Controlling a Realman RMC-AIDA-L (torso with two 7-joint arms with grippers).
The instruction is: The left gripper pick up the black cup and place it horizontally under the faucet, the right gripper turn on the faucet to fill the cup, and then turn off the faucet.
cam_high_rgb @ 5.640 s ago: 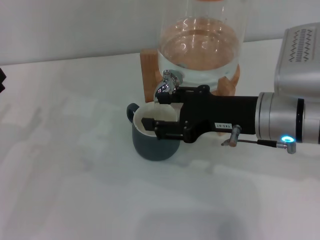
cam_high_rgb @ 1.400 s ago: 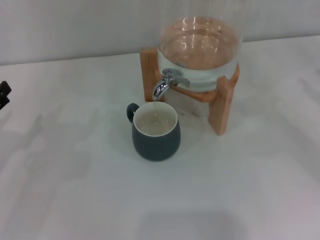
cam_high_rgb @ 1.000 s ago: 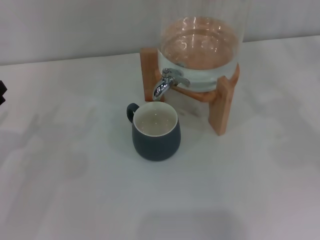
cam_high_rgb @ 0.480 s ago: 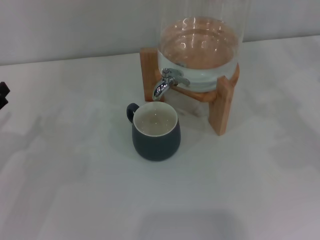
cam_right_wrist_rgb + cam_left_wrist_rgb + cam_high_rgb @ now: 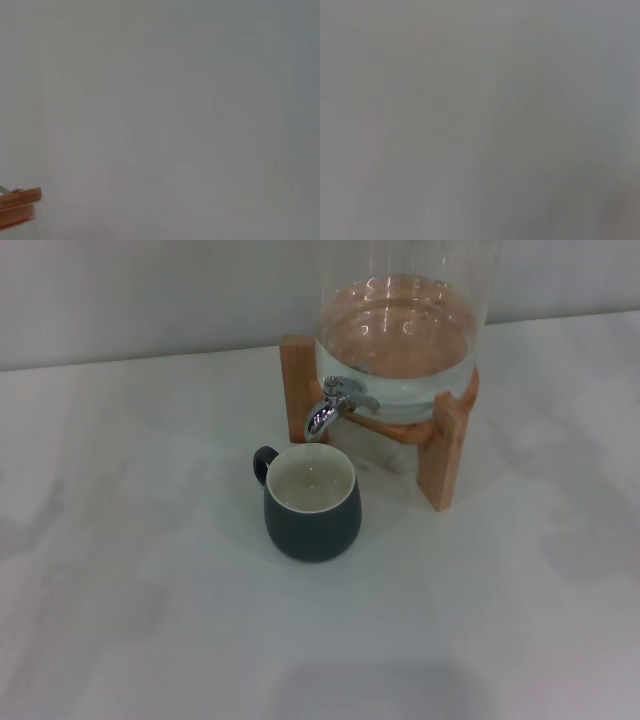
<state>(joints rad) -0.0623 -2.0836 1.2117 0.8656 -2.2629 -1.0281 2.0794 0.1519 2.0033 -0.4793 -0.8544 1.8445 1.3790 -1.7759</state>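
The black cup (image 5: 311,504) stands upright on the white table, just in front of and below the faucet (image 5: 333,406). Its cream inside holds clear water and its small handle points to the back left. The chrome faucet sticks out of the clear glass dispenser (image 5: 400,330), which sits on a wooden stand (image 5: 444,445). No water stream shows from the spout. Neither the left gripper nor the right gripper shows in any view. The left wrist view shows only plain grey.
The white table (image 5: 150,570) spreads around the cup, with a pale wall behind the dispenser. The right wrist view shows bare grey surface and a corner of the wooden stand (image 5: 19,204) at its edge.
The right gripper, earlier at the faucet over the cup, has left the head view. The black tip of the left gripper at the left edge has also slipped out of view. The cup has not moved.
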